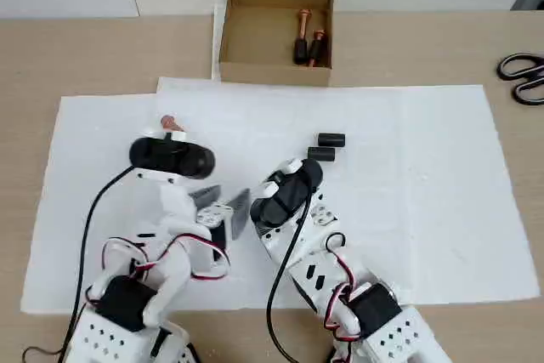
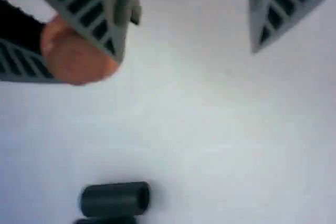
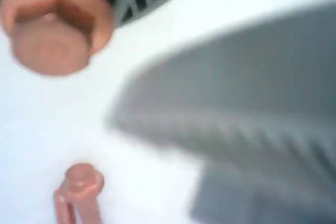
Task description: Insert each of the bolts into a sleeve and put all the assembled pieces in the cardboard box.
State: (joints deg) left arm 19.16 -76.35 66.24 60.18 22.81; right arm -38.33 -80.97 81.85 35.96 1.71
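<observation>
Table (image 1: 85,48) mostly covered by a white paper sheet (image 1: 425,210). Cardboard box (image 1: 276,74) sits open at the middle of the far edge, just past the sheet. Inside it are two assembled pieces (image 1: 302,40) (image 1: 316,47), side by side in the right half. Scissors (image 1: 523,74) lie at the right edge, off the sheet.

Both arms come in from the near edge and meet near the sheet's centre.

High view: two loose sleeves (image 1: 331,139) (image 1: 320,154) lie side by side just beyond the right hand (image 1: 255,206). Two loose bolts lie on the sheet just beyond the left arm. The wrist cameras cover what is at the hands.

Left wrist view: left hand (image 2: 186,53) is released, fingers (image 2: 94,3) wide apart over the sheet. A bolt head (image 2: 79,56) touches one fingertip, with something black behind it. Two sleeves lie on the sheet farther off.

Right wrist view: bolt head close up, black part right behind it, loose bolts on the sheet beyond. Right hand's grip: cannot tell.
</observation>
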